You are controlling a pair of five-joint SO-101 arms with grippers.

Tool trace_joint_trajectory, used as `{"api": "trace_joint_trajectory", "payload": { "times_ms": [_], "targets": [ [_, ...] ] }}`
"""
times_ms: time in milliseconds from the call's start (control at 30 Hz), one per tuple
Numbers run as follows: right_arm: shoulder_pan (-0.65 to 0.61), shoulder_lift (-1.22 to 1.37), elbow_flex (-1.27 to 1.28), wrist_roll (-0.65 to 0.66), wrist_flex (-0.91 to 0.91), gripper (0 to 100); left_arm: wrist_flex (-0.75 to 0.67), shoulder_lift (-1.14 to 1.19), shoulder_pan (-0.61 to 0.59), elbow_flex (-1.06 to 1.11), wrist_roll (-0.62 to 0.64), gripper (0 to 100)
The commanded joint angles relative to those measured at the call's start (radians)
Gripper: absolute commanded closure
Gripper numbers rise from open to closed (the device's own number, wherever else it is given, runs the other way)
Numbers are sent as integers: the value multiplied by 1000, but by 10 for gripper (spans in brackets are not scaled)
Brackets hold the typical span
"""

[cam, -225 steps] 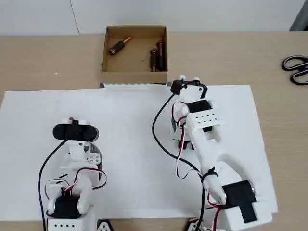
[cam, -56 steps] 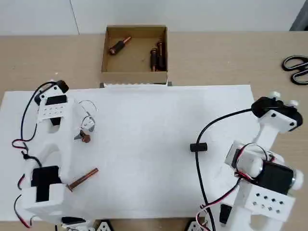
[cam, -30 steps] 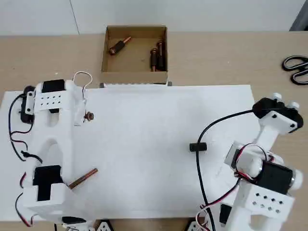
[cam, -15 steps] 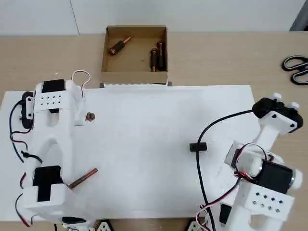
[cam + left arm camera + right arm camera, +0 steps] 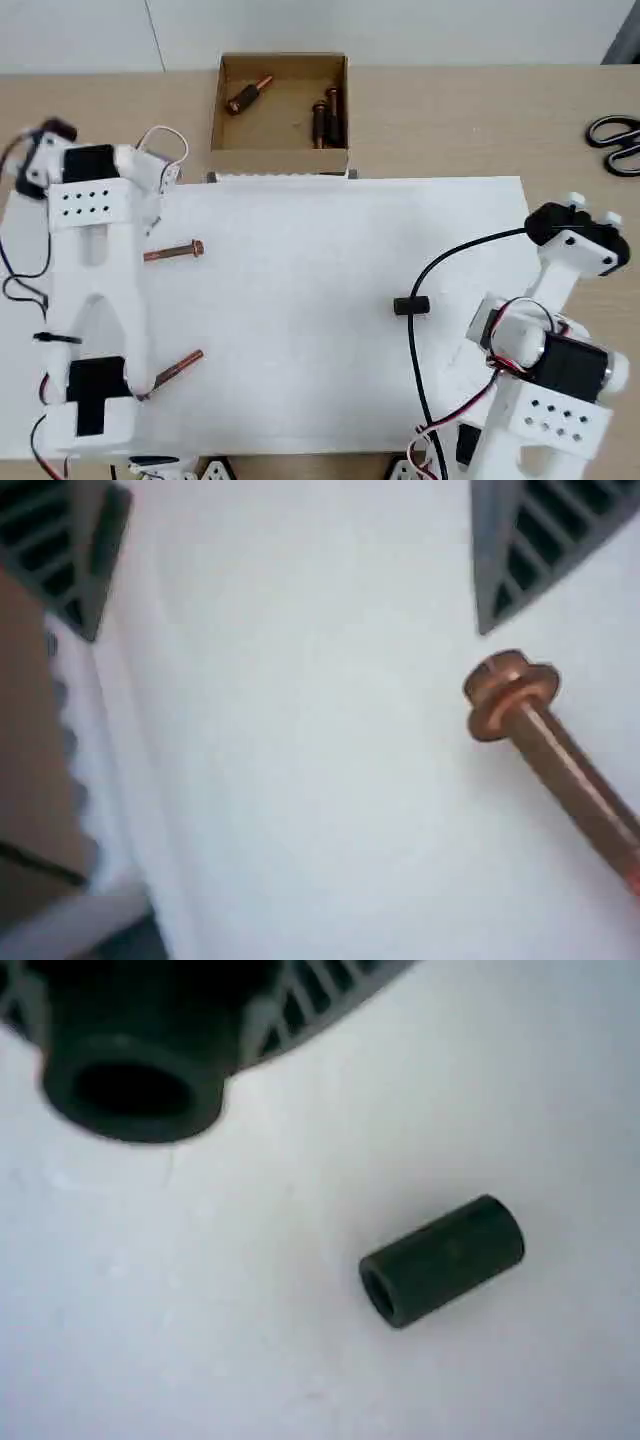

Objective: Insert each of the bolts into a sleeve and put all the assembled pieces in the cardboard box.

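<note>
Cardboard box (image 5: 281, 160) holds three sleeved bolts (image 5: 248, 96). We see the left gripper (image 5: 290, 600) spread wide beside a bare bolt (image 5: 560, 760) on the paper (image 5: 330, 400). The right gripper (image 5: 140, 1030) clasps a sleeve (image 5: 130, 1090), with a loose sleeve (image 5: 443, 1260) lying nearby.

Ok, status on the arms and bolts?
Left tool open near a bolt. Right tool shut on a sleeve. Second bolt, second sleeve loose on paper. Scissors far aside.

No lettering or numbers seem legible on anything.
</note>
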Motion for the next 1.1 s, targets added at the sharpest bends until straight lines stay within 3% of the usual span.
{"api": "trace_joint_trajectory", "payload": {
  "times_ms": [0,133,233,333,467,633,1067],
  "targets": [
    [5,-13,-8,-9,-18,996,103,-89,6,-148,-250,771],
    [5,-13,-8,-9,-18,996,244,-107,2,-231,-413,772],
    [5,-13,-8,-9,-18,996,241,-109,-18,-211,-557,776],
    [7,-13,-8,-9,-18,996,241,-101,-29,-173,-720,842],
    [8,-13,-8,-9,-18,996,239,-98,-5,-41,-1048,904],
    [8,-13,-8,-11,-18,996,238,-100,-11,38,-1390,909],
    [7,-13,-8,-11,-18,996,230,-72,-6,44,-2004,906]
  ]
}}
